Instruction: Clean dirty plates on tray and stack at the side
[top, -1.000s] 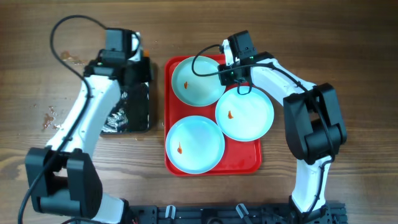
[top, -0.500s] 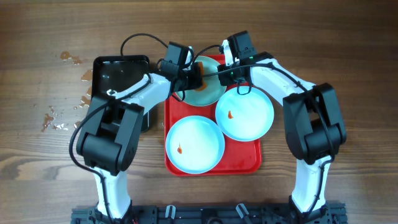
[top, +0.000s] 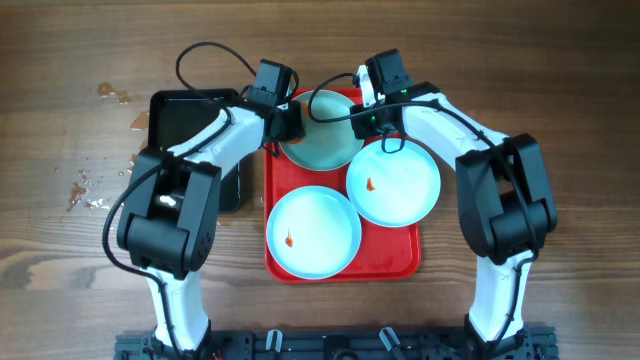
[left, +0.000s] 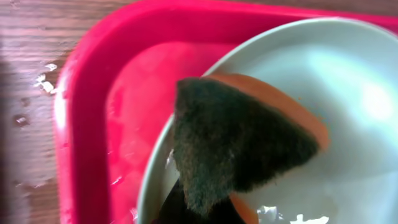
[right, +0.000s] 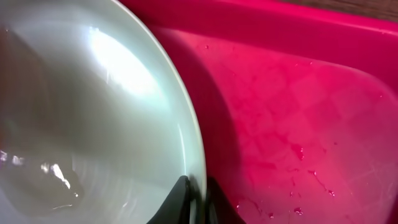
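Note:
Three pale cyan-blue plates lie on the red tray (top: 410, 250). The far plate (top: 322, 140) is tilted; my right gripper (top: 368, 118) is shut on its right rim, seen in the right wrist view (right: 196, 199). My left gripper (top: 288, 122) is shut on a sponge (left: 236, 143) with a dark scouring face and orange back, pressed on the far plate's (left: 348, 99) left side. The right plate (top: 394, 182) and the near plate (top: 313, 231) each bear a small orange-brown stain. The tray also shows in the wrist views (left: 93, 87) (right: 298, 112).
A smaller black rectangular tray (top: 185, 125) sits left of the red tray. Water drops and small spills mark the wooden table (top: 90, 190) at the far left. Cables arch over both arms near the far plate.
My left arm swung from the black tray across to the far plate with the sponge, then shifted slightly left along it. The right arm has held still on the plate's rim.

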